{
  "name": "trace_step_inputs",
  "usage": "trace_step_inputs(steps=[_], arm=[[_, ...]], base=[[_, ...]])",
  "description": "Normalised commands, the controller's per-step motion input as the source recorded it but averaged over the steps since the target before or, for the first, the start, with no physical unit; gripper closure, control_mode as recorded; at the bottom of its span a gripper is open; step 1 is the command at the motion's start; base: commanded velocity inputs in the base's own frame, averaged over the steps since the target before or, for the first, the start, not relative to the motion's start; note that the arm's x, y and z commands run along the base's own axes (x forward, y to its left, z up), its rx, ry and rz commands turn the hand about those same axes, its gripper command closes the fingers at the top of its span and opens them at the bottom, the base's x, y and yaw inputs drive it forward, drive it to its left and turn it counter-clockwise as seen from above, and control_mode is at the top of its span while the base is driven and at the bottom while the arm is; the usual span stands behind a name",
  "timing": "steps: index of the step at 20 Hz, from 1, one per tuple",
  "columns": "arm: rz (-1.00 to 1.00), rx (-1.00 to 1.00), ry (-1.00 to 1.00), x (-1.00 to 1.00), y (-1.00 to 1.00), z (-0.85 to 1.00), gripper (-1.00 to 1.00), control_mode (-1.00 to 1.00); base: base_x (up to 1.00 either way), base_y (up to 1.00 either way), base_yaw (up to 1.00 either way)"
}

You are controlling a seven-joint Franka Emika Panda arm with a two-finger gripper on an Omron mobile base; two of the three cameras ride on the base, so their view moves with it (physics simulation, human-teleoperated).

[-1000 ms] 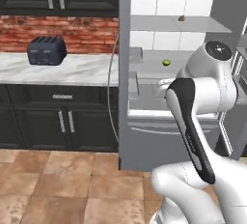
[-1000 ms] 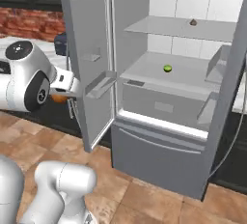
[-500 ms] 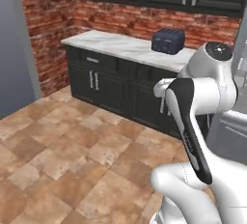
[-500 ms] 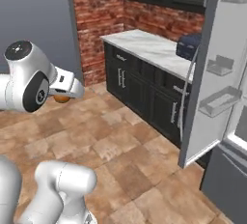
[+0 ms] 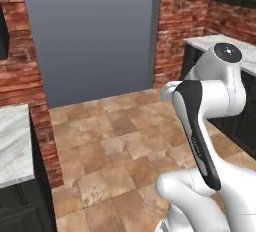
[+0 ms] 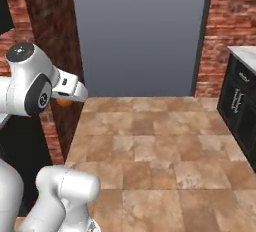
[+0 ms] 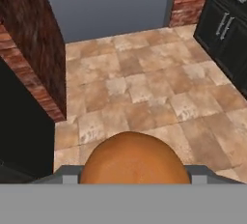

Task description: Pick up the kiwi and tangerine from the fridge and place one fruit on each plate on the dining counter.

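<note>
The tangerine is a bright-orange ball that bulges up at the bottom of the hand view, between the two finger tips. My gripper is shut on it. From the right base view, the tangerine peeks out orange under the white hand, with the gripper held high at the left above the tiled floor. The kiwi, the fridge and the plates are out of view.
A grey wall panel stands ahead between red brick walls. Brown floor tiles spread below. A white marble counter end sits at the near left by a brick pillar. Dark cabinets with a marble top line the right.
The whole picture has swung as the base turned: fridge, toaster and wall counter slid off to the right. The gripper stays shut on the tangerine in the same pose.
</note>
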Motion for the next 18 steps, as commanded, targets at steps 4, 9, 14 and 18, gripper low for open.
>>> trace_step_inputs(steps=[4,9,14,18], arm=[[0.0,0.0,0.0,0.0,0.0,0.0,1.0,1.0],[0.0,0.0,0.0,0.0,0.0,0.0,1.0,1.0],[0.0,0.0,0.0,0.0,0.0,0.0,1.0,1.0],[0.0,0.0,0.0,0.0,0.0,0.0,1.0,1.0]], base=[[-0.23,0.26,0.88],[-0.16,0.46,0.83],[-0.13,0.56,0.81],[-0.04,0.45,0.91]])
